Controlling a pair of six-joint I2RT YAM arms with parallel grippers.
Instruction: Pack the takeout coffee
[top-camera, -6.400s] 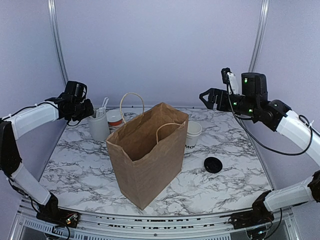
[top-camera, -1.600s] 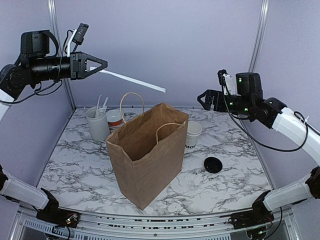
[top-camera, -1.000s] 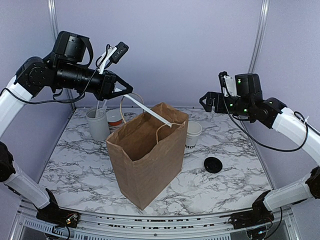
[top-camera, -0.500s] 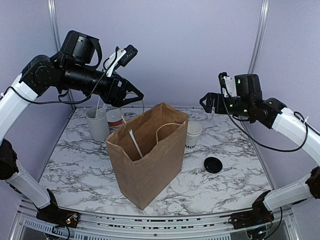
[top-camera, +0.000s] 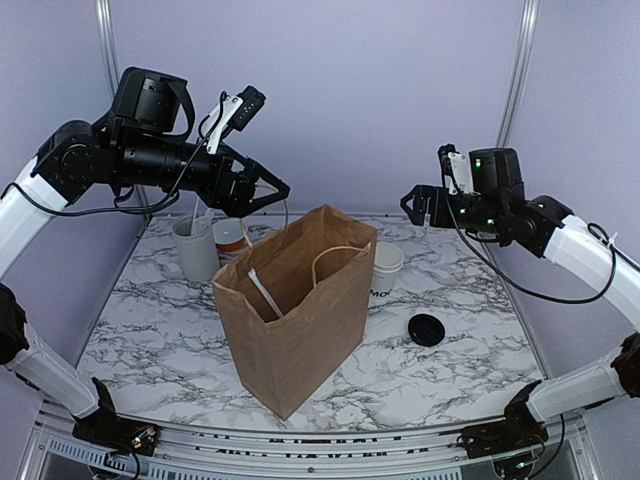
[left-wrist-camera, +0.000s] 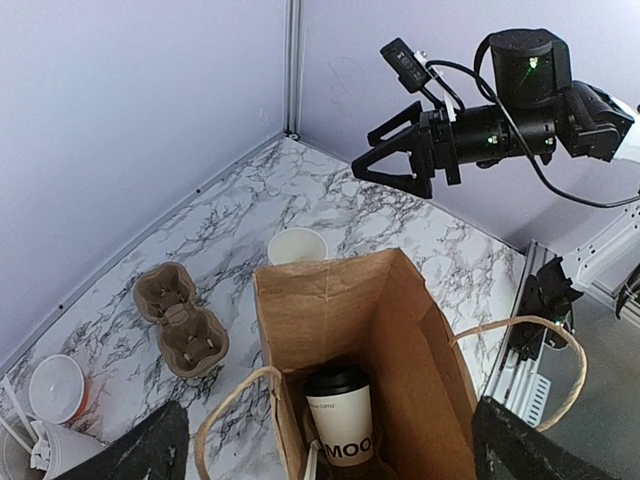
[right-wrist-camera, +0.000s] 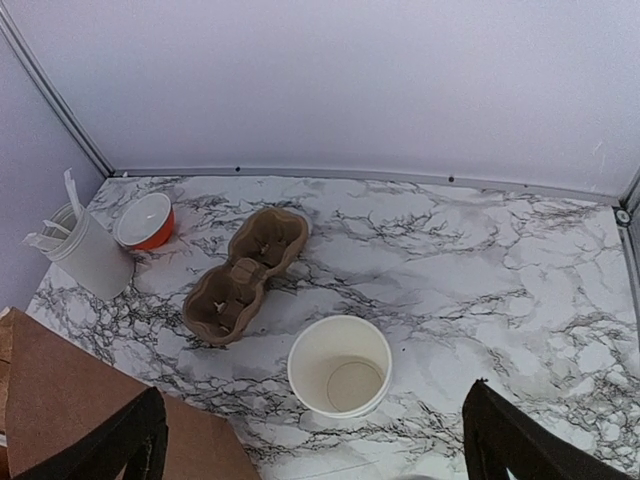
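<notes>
Coffee (left-wrist-camera: 338, 415) upright inside the bag (top-camera: 300, 310), lid on, white stick (top-camera: 263, 292) leaning beside it, left end effector (top-camera: 272, 195) wide and empty above the bag's mouth, right end effector (top-camera: 408, 207) wide and empty over the desk (top-camera: 150, 320), lidless cup (right-wrist-camera: 340, 366) behind the bag

Takeout coffee (left-wrist-camera: 337, 422) — lettering partly hidden.
</notes>
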